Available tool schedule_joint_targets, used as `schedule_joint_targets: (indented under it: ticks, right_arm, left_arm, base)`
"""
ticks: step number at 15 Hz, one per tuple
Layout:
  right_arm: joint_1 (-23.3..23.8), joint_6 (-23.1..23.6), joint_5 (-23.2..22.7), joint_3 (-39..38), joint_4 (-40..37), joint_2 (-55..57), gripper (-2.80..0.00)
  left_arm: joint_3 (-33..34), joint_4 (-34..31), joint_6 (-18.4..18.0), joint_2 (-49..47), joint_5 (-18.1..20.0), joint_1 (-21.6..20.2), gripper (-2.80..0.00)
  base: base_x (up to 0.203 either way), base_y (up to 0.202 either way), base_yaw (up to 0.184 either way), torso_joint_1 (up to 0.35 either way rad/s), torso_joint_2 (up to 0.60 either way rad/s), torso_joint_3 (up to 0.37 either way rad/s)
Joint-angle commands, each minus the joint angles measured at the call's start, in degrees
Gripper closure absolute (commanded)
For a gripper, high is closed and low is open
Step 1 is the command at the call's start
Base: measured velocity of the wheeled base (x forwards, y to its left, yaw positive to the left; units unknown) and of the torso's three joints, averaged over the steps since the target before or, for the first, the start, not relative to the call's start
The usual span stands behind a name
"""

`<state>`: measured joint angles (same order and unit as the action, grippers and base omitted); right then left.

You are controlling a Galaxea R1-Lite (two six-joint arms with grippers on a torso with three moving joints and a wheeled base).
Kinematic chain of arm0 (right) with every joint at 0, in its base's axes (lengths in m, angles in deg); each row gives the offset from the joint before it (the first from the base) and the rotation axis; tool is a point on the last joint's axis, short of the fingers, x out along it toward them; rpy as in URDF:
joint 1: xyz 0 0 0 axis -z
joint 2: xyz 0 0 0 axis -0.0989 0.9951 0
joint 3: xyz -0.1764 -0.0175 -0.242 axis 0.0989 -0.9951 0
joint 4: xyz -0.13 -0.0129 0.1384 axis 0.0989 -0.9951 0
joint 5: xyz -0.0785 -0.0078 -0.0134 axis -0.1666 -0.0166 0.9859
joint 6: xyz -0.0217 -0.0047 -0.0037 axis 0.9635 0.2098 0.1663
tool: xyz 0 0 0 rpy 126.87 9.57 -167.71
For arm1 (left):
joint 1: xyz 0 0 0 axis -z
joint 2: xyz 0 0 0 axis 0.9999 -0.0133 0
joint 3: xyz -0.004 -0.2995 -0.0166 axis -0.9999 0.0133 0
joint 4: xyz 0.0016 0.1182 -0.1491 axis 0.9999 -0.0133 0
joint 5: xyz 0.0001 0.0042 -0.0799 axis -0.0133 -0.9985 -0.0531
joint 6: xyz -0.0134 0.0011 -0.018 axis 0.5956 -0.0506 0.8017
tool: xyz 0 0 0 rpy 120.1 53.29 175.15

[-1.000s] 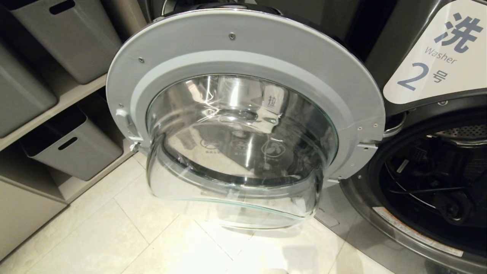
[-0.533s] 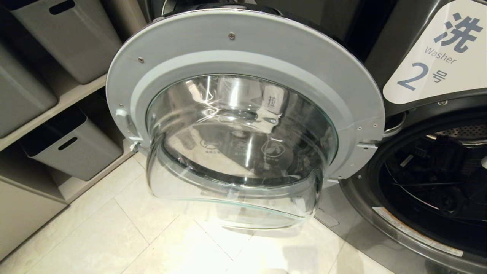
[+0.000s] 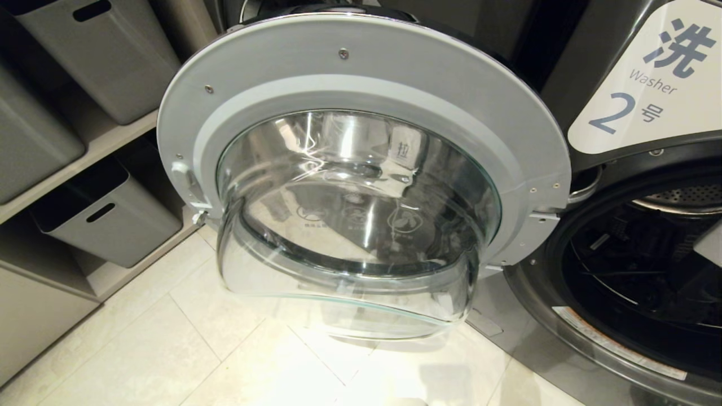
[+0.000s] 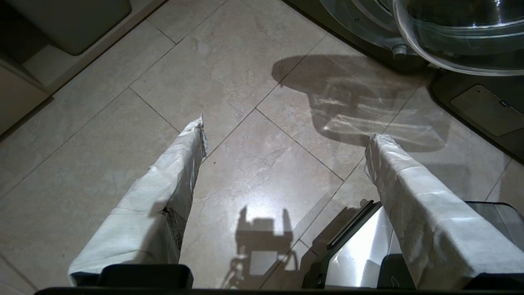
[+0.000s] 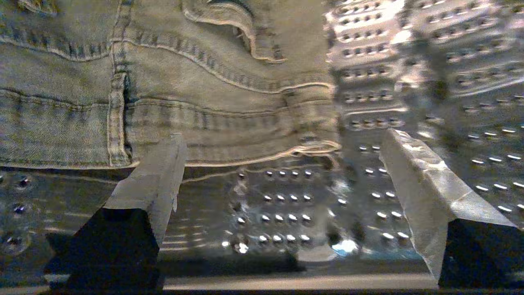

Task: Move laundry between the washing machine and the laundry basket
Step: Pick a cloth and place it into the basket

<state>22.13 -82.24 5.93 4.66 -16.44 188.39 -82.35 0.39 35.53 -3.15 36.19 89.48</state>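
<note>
The washing machine (image 3: 615,67) stands at the right with its round glass door (image 3: 361,73) swung wide open. In the right wrist view my right gripper (image 5: 283,137) is inside the perforated steel drum (image 5: 286,205), open, with nothing between its fingers. A pair of faded denim jeans (image 5: 163,82) lies on the drum wall just beyond the fingertips. A pale part of the right arm (image 3: 712,242) shows at the drum opening in the head view. My left gripper (image 4: 287,130) hangs open over the tiled floor, parked. The laundry basket is out of view.
Grey storage bins (image 3: 107,217) sit on shelves at the left. The open door's glass bowl (image 3: 350,225) juts over the beige tiled floor (image 3: 225,349). My silver base (image 4: 364,250) is under the left gripper.
A pale part of my right arm has come further into sight at the right edge, inside the drum opening. The door and the left arm have not moved.
</note>
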Motion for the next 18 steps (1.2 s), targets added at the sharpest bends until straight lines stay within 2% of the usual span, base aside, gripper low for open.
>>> schedule_joint_targets:
  ticks: [1,7,15,16,18]
  right_arm:
    - [-0.03,-0.13,-0.53,2.36,-0.20,2.00,-2.80]
    - [-0.11,-0.47,-3.13,9.02,-4.24,5.76,-2.80]
    - [-0.20,-0.47,-4.61,9.77,-5.10,6.55,-2.80]
    - [-0.20,-0.47,-5.62,9.72,-5.26,6.55,0.00]
    - [-0.11,-0.48,-6.56,9.90,-6.62,6.63,0.00]
  left_arm:
    - [0.00,-0.08,0.02,0.08,-0.02,0.02,-2.80]
    - [0.00,-0.08,0.02,0.15,-0.02,0.02,-2.80]
    - [0.00,-0.08,0.02,0.15,-0.02,0.02,-2.80]
    - [0.00,-0.08,0.02,0.07,-0.02,-0.01,-2.80]
    - [0.00,-0.08,0.02,0.15,-0.02,0.02,-2.80]
  base:
    - [0.000,0.000,0.000,0.000,0.00,0.000]
    - [0.000,0.000,0.000,0.000,0.00,0.000]
    - [0.000,0.000,0.000,0.000,0.00,0.000]
    - [0.000,0.000,0.000,0.000,0.00,0.000]
    - [0.000,0.000,0.000,0.000,0.00,0.000]
